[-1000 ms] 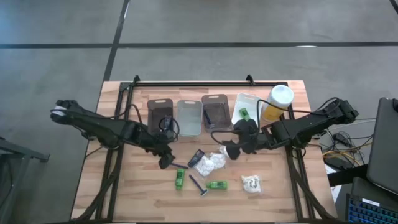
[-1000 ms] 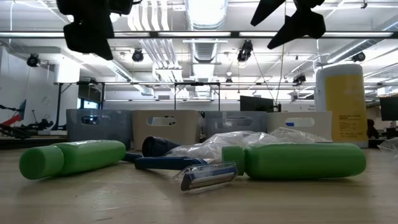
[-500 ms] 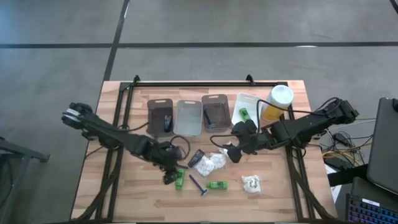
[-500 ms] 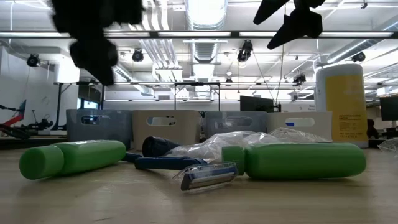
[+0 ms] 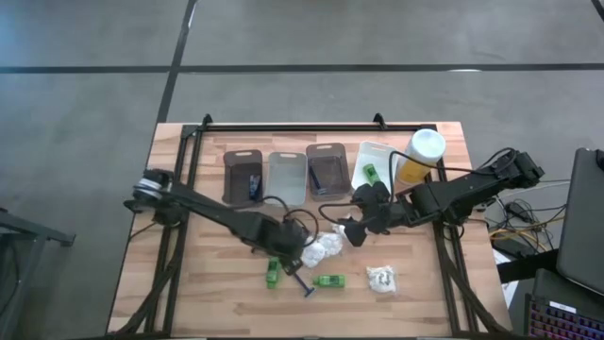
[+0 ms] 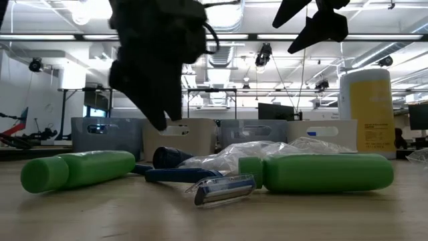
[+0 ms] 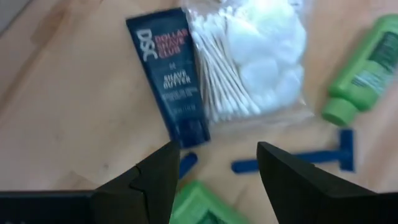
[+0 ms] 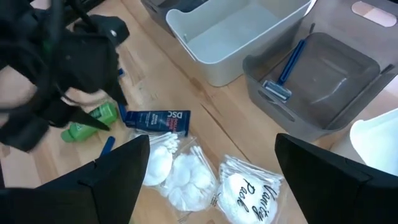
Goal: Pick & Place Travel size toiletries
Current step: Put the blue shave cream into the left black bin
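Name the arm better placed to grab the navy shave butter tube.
Left. The left gripper hangs open right over the shave butter tube; the right gripper waits farther off, beyond the cotton swab bag.

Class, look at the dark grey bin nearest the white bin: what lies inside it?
Inside the dark grey bin lies one blue razor, seen in the right wrist view, head against the near wall. The rest of its visible floor is bare; the far corner is cut off.

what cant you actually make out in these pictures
- High view: the navy shave butter packet is covered by the left end effector, so only the wrist views show its label.
- Low view: the bins' contents are hidden behind their walls.
- High view: the white sachet's print is too small to read.
- Low view: the left end effector is a dark blur.
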Controlling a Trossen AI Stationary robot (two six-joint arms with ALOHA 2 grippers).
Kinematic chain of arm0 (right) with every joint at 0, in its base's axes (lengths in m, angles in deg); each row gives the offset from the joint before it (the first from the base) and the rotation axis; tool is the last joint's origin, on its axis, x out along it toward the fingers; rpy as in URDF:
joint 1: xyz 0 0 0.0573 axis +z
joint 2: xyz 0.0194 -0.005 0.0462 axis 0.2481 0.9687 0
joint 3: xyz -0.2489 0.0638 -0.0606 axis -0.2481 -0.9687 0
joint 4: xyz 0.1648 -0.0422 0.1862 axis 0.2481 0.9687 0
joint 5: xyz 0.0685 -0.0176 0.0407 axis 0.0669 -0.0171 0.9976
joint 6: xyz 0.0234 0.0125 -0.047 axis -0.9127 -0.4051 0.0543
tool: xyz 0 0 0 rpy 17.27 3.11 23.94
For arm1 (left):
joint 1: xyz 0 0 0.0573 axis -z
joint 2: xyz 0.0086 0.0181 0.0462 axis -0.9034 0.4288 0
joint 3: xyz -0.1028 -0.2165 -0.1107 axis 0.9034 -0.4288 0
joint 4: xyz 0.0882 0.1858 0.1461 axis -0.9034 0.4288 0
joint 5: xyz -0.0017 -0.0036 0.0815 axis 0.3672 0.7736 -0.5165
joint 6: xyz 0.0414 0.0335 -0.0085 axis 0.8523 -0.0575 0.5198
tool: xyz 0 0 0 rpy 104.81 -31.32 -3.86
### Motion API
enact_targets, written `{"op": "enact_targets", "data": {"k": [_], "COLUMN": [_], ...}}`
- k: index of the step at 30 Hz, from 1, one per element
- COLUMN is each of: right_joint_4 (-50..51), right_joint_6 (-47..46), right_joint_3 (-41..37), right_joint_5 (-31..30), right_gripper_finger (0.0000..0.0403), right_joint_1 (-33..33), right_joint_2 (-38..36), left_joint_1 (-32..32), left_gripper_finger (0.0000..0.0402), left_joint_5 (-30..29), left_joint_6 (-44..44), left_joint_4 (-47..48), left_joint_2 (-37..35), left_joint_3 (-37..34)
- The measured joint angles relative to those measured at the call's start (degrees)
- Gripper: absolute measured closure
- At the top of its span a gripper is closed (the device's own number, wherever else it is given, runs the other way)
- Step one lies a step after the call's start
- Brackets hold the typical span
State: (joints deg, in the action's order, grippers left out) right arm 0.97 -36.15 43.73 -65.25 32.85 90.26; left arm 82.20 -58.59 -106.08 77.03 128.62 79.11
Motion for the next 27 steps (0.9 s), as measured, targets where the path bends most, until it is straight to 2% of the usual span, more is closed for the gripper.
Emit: {"op": "enact_targets", "data": {"k": [8, 20, 23, 27], "right_joint_4": [0.0, 0.6, 1.8, 3.0], "right_joint_6": [-0.9, -0.9, -0.9, -0.9], "right_joint_3": [-0.1, -0.1, -0.1, -0.1], "right_joint_5": [-0.1, -0.1, -0.1, -0.1], "right_gripper_finger": [0.0041, 0.0039, 0.0039, 0.0039], "right_joint_1": [0.0, 0.0, 0.0, 0.0], "right_joint_2": [0.0, 0.0, 0.0, 0.0], "left_joint_1": [-1.4, -3.5, -3.6, -3.6], "left_gripper_finger": [0.0183, 0.0186, 0.0199, 0.0242], "left_joint_5": [-0.2, 1.0, 1.0, 0.7], "left_joint_6": [1.6, 3.3, 3.4, 4.4], "left_joint_4": [7.5, 6.5, 6.3, 6.2], "left_joint_2": [7.2, 10.9, 11.2, 11.3], "left_joint_3": [7.6, 6.2, 6.2, 6.2]}}
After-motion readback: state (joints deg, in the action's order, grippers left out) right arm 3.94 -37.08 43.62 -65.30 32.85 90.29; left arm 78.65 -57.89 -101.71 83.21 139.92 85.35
